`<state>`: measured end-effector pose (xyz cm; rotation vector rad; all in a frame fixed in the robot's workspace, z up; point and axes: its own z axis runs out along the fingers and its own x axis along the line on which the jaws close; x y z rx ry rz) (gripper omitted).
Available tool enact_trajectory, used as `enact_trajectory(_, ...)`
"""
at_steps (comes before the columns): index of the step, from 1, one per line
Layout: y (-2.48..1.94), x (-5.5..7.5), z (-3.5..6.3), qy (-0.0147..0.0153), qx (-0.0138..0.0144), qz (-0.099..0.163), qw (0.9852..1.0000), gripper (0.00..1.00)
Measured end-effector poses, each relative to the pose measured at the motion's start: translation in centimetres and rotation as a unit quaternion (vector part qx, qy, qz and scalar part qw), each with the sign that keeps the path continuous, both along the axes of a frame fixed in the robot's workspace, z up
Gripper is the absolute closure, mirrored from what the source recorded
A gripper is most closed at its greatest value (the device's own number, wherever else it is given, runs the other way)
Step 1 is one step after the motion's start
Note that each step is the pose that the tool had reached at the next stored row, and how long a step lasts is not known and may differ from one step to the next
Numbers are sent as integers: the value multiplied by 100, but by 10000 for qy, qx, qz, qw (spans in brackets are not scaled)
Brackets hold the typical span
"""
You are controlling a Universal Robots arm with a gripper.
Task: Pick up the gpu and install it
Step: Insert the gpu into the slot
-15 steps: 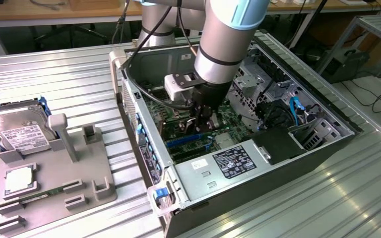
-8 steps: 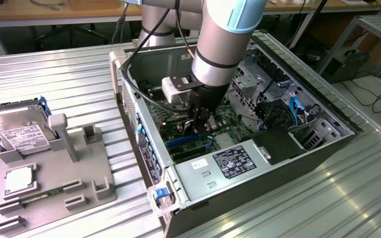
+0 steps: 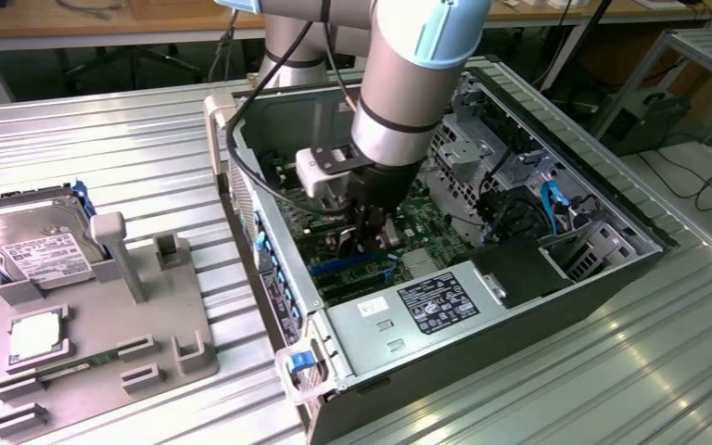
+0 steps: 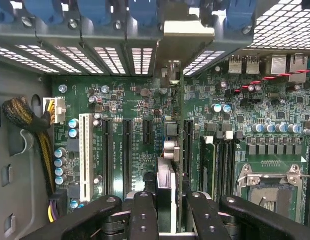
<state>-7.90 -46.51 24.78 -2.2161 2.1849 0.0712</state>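
- The arm (image 3: 412, 83) reaches down into the open PC case (image 3: 603, 278), which lies on its side on the ribbed metal table (image 3: 108, 148).
- The gripper (image 4: 165, 200) is closed on the gpu (image 4: 167, 170), fingers (image 4: 143, 215) on either side of the card's edge.
- The gpu stands on edge over the motherboard (image 4: 129, 105), in line with the expansion slots (image 4: 125, 150), its silver bracket (image 4: 187, 35) up against the rear slot openings of the case.
- Whether the card is fully seated in a slot cannot be told.
- On the grey fixture tray (image 3: 96, 343) at the table's edge, at the exterior view's left, a hard drive (image 3: 34, 246) stands in its holder.
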Motion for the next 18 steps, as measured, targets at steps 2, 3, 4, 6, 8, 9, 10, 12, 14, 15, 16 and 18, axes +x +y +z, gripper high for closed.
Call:
enact_trajectory(2,3,-7,-9,0,0,1,10000,72)
enact_trajectory(3,4,-8,-15,0,1,1,10000,72)
enact_trajectory(4,5,-11,-24,0,0,0,10000,72)
enact_trajectory(6,7,-15,-33,0,0,0,10000,72)
enact_trajectory(8,10,-22,-45,0,0,0,10000,72)
enact_trajectory(9,11,-25,-51,0,0,0,10000,72)
enact_trajectory(10,13,-27,-57,0,0,0,10000,72)
enact_trajectory(12,15,-30,-71,0,0,1,10000,72)
enact_trajectory(14,16,-31,-88,0,1,0,10000,72)
enact_trajectory(15,16,-32,-95,0,0,0,10000,72)
enact_trajectory(16,16,-33,-100,1,-1,0,10000,72)
enact_trajectory(18,16,-33,-114,1,-2,0,10000,72)
